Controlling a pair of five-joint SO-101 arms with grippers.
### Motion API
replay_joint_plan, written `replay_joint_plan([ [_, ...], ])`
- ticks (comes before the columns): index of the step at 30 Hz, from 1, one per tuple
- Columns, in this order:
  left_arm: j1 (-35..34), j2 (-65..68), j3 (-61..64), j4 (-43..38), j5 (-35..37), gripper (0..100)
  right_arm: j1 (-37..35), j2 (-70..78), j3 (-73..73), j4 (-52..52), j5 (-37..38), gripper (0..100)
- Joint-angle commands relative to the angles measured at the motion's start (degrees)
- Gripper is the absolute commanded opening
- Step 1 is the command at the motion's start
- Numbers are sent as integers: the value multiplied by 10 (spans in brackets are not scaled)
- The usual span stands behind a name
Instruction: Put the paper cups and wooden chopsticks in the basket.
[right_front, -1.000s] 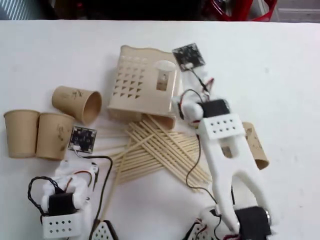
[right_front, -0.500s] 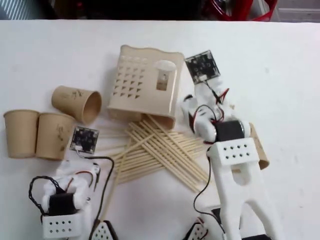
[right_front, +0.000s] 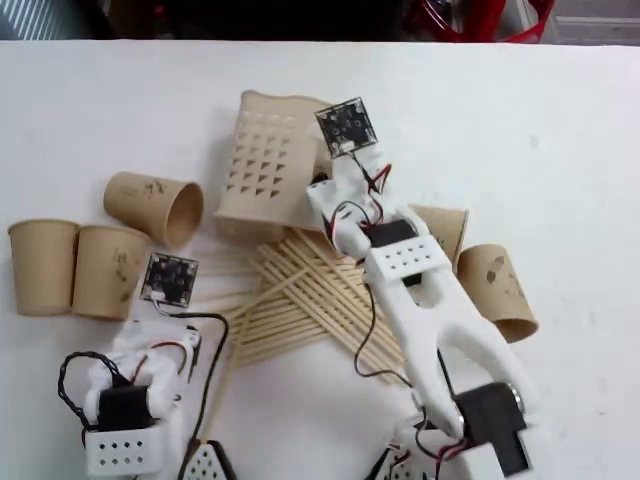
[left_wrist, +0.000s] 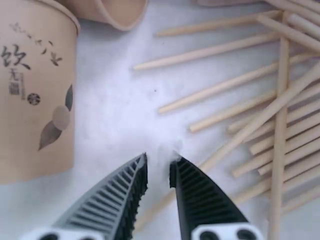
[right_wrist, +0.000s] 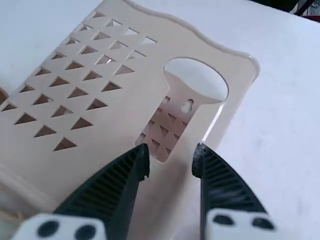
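Over the cream perforated plastic basket (right_front: 265, 165), my right gripper (right_wrist: 170, 155) now hangs with its jaws parted and empty, straddling the wall edge by the keyhole-shaped handle cut-out. Half a second ago this arm stood off the basket's right side; it has since swung across.

Finding: with the arm shifted, two brown paper cups (right_front: 500, 290) lie exposed on the white worktop (right_front: 560, 140) to the right. Three more paper cups (right_front: 110, 270) lie left of the basket, and the pale wooden chopsticks (right_front: 320, 290) are heaped against its near side. My left gripper (left_wrist: 157, 165) has not moved, its jaws slightly apart and holding nothing.

Assessment: the basket lies tipped on its side and likely needs righting first. No item appears stowed yet.
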Motion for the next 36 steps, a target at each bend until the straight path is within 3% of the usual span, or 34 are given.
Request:
replay_joint_plan([
  [1, 4, -7, -2, 4, -4, 94, -7, 33, -41, -15, -5, 159],
  [19, 4, -7, -2, 4, -5, 94, 83, 64, -58, 5, 3, 159],
  [24, 4, -7, -2, 4, -5, 94, 106, 86, -134, 108, 81, 159],
  [36, 4, -7, -2, 4, -5, 94, 106, 233, -327, 131, 87, 159],
])
